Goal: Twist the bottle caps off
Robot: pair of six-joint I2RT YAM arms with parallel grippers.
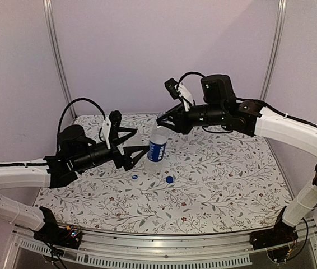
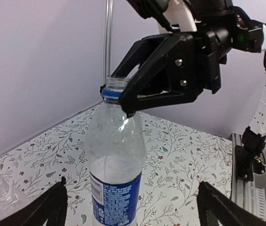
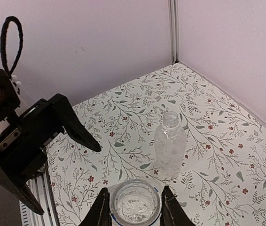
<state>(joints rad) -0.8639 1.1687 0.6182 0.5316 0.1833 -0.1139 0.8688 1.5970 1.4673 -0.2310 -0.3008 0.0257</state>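
Floral-print tabletop (image 1: 220,185), lilac walls behind. At centre, slim clear plastic bottle with dark blue label (image 1: 157,148), upright, uncapped, neck pinched in right gripper (image 1: 160,121) jaws. Left gripper (image 1: 142,140) jaws spread wide, flanking it. Just in front, small round blue plastic cap (image 1: 135,176) and second blue cap (image 1: 169,179).

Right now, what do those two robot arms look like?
The left arm and right arm have white shells with black joints and looping black cables. The left gripper and right gripper are black, each with two pointed, triangular fingers.

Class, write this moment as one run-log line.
left gripper open | right gripper gripping labelled bottle neck | both caps off, on table
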